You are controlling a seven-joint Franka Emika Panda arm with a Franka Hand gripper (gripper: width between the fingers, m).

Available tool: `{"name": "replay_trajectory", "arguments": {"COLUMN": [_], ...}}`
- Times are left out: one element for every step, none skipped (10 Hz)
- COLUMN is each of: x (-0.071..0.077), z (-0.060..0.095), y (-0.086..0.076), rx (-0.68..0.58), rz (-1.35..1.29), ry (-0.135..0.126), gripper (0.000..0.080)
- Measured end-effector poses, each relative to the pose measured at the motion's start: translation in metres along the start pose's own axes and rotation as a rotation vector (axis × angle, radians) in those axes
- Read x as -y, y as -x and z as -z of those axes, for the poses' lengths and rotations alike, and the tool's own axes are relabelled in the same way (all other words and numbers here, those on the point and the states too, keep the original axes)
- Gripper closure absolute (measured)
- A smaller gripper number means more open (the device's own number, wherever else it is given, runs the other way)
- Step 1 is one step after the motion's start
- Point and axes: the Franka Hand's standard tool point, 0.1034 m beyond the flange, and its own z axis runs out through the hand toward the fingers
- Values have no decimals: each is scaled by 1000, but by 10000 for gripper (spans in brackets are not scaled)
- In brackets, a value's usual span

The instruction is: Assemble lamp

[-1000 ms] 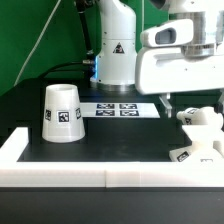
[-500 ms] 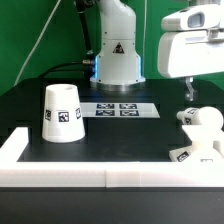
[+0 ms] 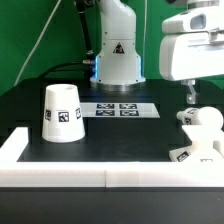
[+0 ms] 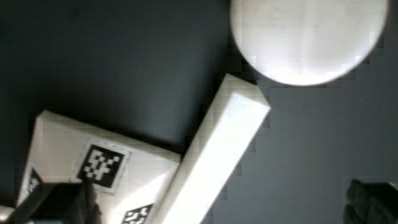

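Observation:
The white tapered shade (image 3: 62,112) stands on the black table at the exterior view's left, a tag on its side. The rounded bulb (image 3: 205,118) sits at the right, behind the square base (image 3: 194,150), which has a tag on its side. The bulb does not rest on the base. My gripper (image 3: 188,97) hangs just above and to the left of the bulb, open and empty. In the wrist view the bulb (image 4: 302,40) and the tagged base (image 4: 107,165) lie below my gripper (image 4: 214,205), whose dark fingers (image 4: 50,203) stand far apart.
The marker board (image 3: 118,109) lies flat at the table's middle, in front of the arm's pedestal (image 3: 118,60). A raised white rim (image 3: 60,172) runs along the table's front and left side.
The gripper has moved up and toward the exterior view's right over the last second and now hangs beside the bulb. The shade, bulb and base have not moved.

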Motion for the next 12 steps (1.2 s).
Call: {"name": "replay_trajectory", "arguments": {"x": [3,4,2,3,6,5,10,15,19,21,21,23], "z": [-4,-13,-19,-18,-18,-18,-19,-17,-14,-12,-12,-13], "y": [2,7,11,10,11,11,16,17,14,16,16,17], "rx": [12,42,58,63,88,85,144,234,308,394,459,506], "rz": [87,156,170,169,172,171,155,138,82,66,56,57], "ry": [-6,-18,-26,-27,-35,-35,-49,-64,-66,-71,-82,-92], "gripper": [100,100,100,100,100,100,100,100,100,100,100,100]}}
